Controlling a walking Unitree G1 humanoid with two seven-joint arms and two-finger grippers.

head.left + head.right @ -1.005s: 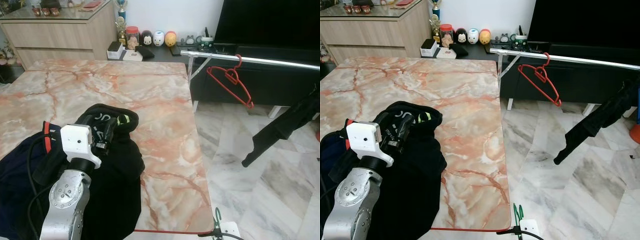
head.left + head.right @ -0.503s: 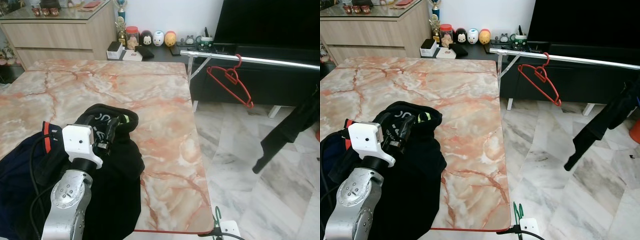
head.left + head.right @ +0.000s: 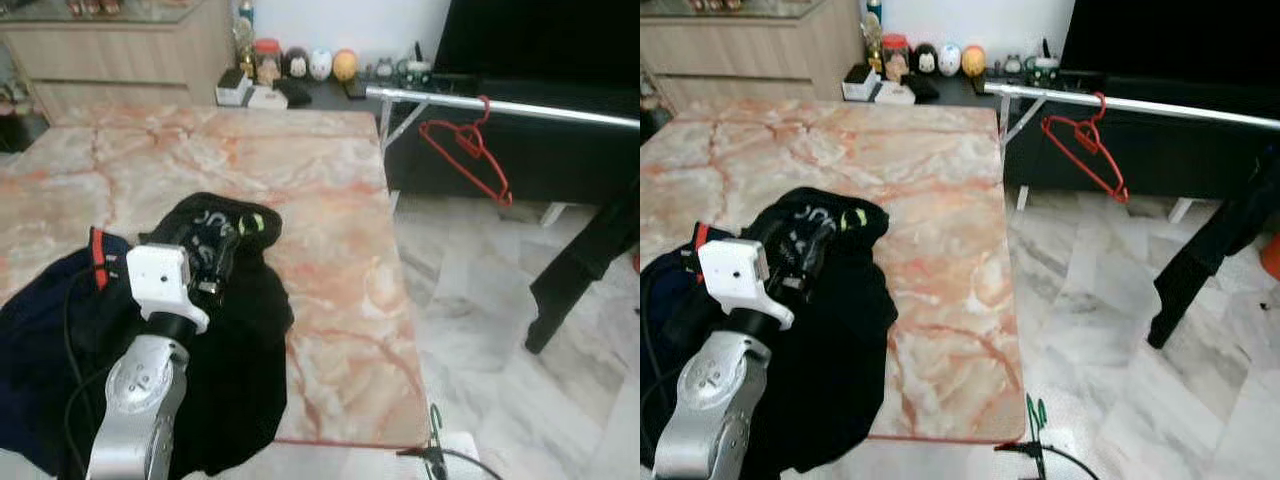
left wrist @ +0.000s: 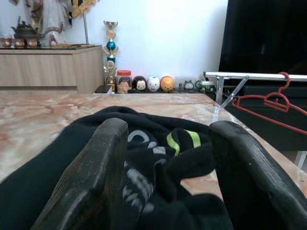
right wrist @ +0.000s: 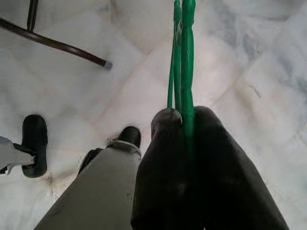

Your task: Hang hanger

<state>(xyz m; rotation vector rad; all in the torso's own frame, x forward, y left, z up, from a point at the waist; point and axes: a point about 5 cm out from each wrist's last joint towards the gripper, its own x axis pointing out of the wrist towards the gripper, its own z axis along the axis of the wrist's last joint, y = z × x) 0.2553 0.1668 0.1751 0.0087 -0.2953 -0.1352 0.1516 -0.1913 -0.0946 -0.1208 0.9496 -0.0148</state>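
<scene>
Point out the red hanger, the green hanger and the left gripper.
red hanger (image 3: 470, 150), left eye view, on its hook and neck below the rail.
green hanger (image 5: 184, 57), right wrist view, on its thin green wires.
left gripper (image 4: 168, 158), left wrist view, midway between its fingertips, over black clothing.

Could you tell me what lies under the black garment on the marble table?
The black garment partly covers a dark navy cloth and rests on the marble table. The left gripper hovers open above it. Anything further beneath is hidden.

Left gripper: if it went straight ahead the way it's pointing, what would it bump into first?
Probably the black shirt bunched on the table; the open left gripper points right at it.
</scene>
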